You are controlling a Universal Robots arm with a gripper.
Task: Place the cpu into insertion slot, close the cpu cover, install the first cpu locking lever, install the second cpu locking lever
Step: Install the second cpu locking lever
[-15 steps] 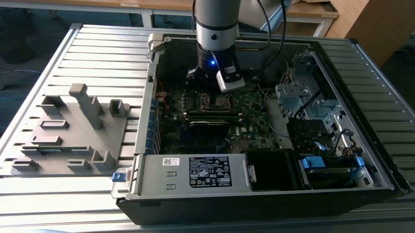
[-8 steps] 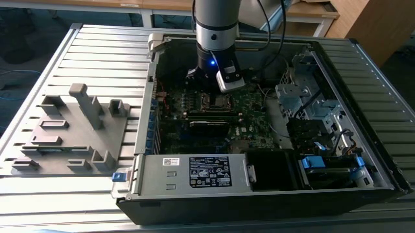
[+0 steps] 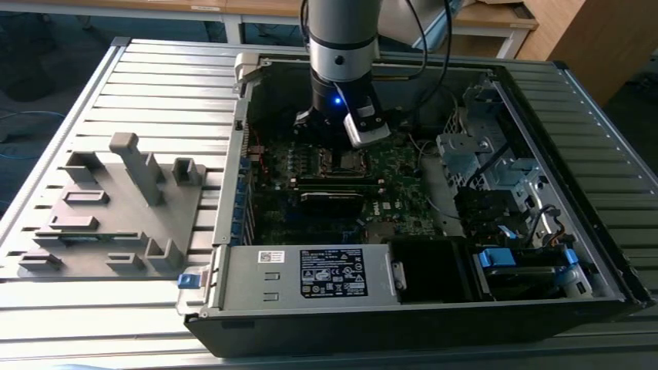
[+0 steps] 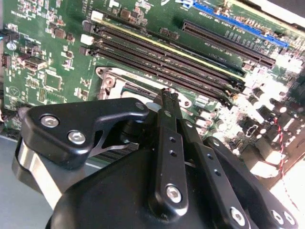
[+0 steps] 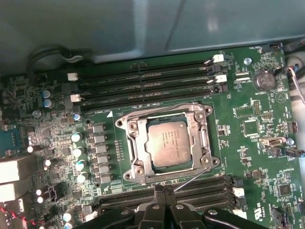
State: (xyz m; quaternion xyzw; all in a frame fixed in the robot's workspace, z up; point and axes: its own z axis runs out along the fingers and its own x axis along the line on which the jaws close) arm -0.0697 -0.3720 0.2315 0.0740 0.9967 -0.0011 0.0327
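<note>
Nearest you in both wrist views is the gripper (image 4: 167, 95), matte black, built of flat bolted linkage plates with bright hex screw heads; its two slim fingers (image 5: 164, 191) meet edge to edge with no gap and nothing held between them, so read it as closed and empty. Just beyond the fingertips in the first wrist view lies the cpu (image 5: 169, 143), a thin square chip with a dull silvery brushed face, seated flat in the insertion slot (image 5: 206, 125). Around it sits the cpu cover (image 5: 132, 143), a thin stamped silvery frame with a large central window, lying down over the chip's edges. A thin bright wire lever (image 5: 193, 177) runs slantwise off the socket's corner toward the gripper. Flanking the socket you have long black ribbed memory slots (image 5: 143, 86) with white end clips, a row of silvery cylindrical capacitors (image 5: 77, 152), and the glossy green motherboard (image 5: 257, 157). In the exterior view the arm (image 3: 343, 38), a smooth grey cylinder, stands upright and reaches straight down into the open black computer case (image 3: 411, 316), wrist poised over the socket. The case rests on a ribbed aluminium table (image 3: 123, 85); to the exterior view's left stands a grey moulded fixture (image 3: 113, 208) with upright posts.
</note>
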